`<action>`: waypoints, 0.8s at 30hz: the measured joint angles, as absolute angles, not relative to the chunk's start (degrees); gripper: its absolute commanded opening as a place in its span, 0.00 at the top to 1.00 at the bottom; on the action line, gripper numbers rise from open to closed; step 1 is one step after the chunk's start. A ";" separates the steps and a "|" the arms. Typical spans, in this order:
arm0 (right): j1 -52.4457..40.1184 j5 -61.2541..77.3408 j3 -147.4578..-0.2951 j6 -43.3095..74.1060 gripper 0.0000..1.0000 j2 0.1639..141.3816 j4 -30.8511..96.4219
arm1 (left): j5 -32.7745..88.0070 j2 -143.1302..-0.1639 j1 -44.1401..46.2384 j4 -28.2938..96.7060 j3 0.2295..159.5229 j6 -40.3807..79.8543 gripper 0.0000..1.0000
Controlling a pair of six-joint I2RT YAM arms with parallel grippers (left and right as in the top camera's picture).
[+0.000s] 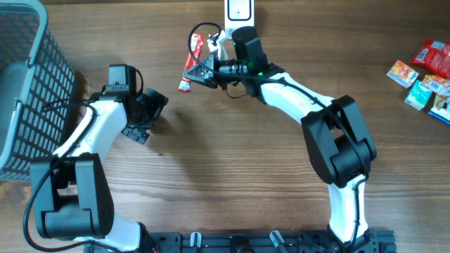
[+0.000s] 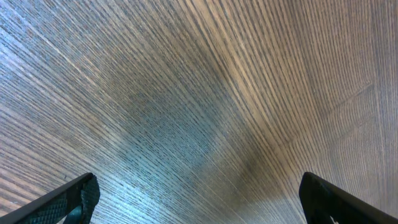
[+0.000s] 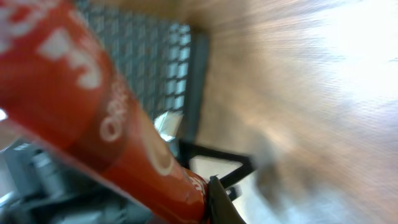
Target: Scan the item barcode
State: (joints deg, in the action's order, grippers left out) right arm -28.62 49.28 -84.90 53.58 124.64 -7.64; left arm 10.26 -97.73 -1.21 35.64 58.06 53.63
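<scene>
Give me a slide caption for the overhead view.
Right gripper holds a red packet beside the white scanner; left gripper open, empty.

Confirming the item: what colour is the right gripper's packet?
The packet is red with white lettering, clearest in the right wrist view.

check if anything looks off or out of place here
Nothing stands out. The right gripper holds the red packet near the white scanner; the spare packets lie loosely at the far right, nothing spilled.

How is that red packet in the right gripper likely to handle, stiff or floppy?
Probably floppy: the red packet looks like a thin film wrapper, extending past the right gripper unsupported. Its shiny-looking surface may be slippery. It seems light, since a pinch at one side holds it.
</scene>
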 measured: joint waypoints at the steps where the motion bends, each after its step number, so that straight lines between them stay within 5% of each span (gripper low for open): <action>1: -28.91 46.85 -84.90 52.42 0.96 124.64 -5.56 | 10.28 -97.73 -1.21 35.64 58.06 53.63 0.00; 12: -38.11 1.54 -85.67 31.16 0.96 121.40 16.99 | 10.26 -97.73 -1.21 35.66 58.06 53.63 0.00; 24: -42.13 -39.75 -86.50 7.29 0.95 118.39 10.90 | 10.26 -97.73 -1.21 35.66 58.06 53.63 0.00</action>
State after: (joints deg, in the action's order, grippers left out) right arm -42.13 -39.75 -86.50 7.29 118.39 10.90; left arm 10.26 -97.73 -1.21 35.66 58.06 53.63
